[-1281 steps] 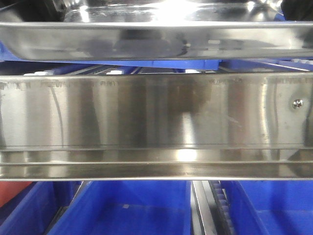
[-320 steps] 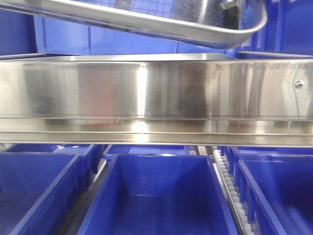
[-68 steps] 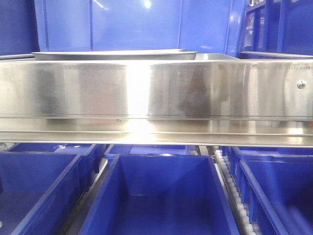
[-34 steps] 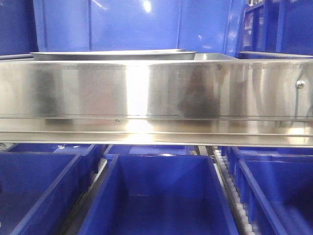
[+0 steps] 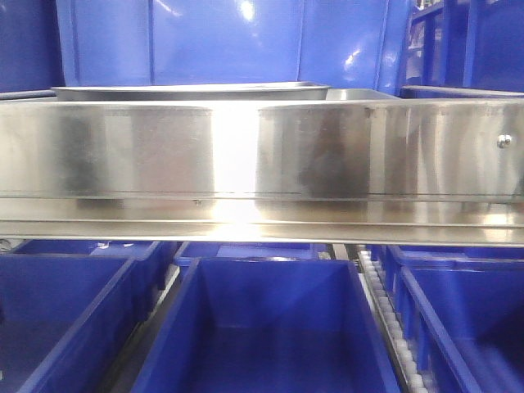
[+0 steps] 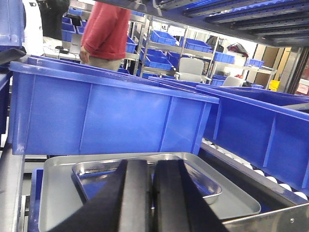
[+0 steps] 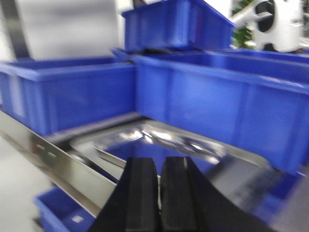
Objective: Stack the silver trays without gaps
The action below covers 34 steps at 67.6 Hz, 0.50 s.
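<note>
Two silver trays (image 6: pixel 145 193) sat nested on the shelf in front of the blue bins (image 6: pixel 106 116), smaller one inside the larger, just behind the brushed-steel rail (image 5: pixel 262 164). The left gripper (image 6: pixel 150 203) and right gripper (image 7: pixel 159 198) both had their black pads pressed nearly together, nothing between them, each hanging above the trays. The trays looked thin, stiff and light but slick and shiny; the flat rolled rim seemed the only sensible pinch point, likely on a short edge. In the front view the rail hid all but a sliver of the tray rim (image 5: pixel 188 92). The right wrist view was motion-blurred, so whether the inner tray sat flush couldn't be confirmed.
</note>
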Motion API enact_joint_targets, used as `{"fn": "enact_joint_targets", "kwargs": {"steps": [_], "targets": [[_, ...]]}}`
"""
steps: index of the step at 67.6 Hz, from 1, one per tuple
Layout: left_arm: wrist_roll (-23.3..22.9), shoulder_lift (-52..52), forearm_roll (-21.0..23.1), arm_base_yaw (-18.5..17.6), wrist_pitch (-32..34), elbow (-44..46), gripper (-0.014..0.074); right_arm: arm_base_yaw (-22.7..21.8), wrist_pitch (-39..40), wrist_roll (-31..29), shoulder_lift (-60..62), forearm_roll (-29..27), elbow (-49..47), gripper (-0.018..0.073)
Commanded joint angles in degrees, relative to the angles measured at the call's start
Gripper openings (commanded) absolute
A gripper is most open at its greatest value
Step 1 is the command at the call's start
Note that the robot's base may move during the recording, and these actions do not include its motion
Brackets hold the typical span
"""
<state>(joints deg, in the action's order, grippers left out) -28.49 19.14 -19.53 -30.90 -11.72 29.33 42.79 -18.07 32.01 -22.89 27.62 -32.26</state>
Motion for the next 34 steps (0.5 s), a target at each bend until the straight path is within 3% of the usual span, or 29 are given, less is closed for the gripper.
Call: {"fn": "enact_joint_targets", "kwargs": {"steps": [1,15,23,34], "targets": [[0.31,-0.37,-0.16,-0.33,0.6,-0.11,0.0,-4.95,-0.15,-10.14,1.05,-8.72,1.44,-0.0025],[0.31,-0.37,-0.16,-0.33,0.6,-0.11,0.0,-23.85,12.9,-27.8,4.91,-23.47,9.83,-0.0025],[0.31,-0.37,-0.16,-0.33,0.6,-0.11,0.0,-33.6,15.08,-27.81,8.61,-23.93,14.64,-0.0025],[0.31,-0.37,-0.16,-0.33,0.6,-0.11,0.0,-41.21,15.08,-27.81,14.88,-24.42,21.0,-0.0025]]}}
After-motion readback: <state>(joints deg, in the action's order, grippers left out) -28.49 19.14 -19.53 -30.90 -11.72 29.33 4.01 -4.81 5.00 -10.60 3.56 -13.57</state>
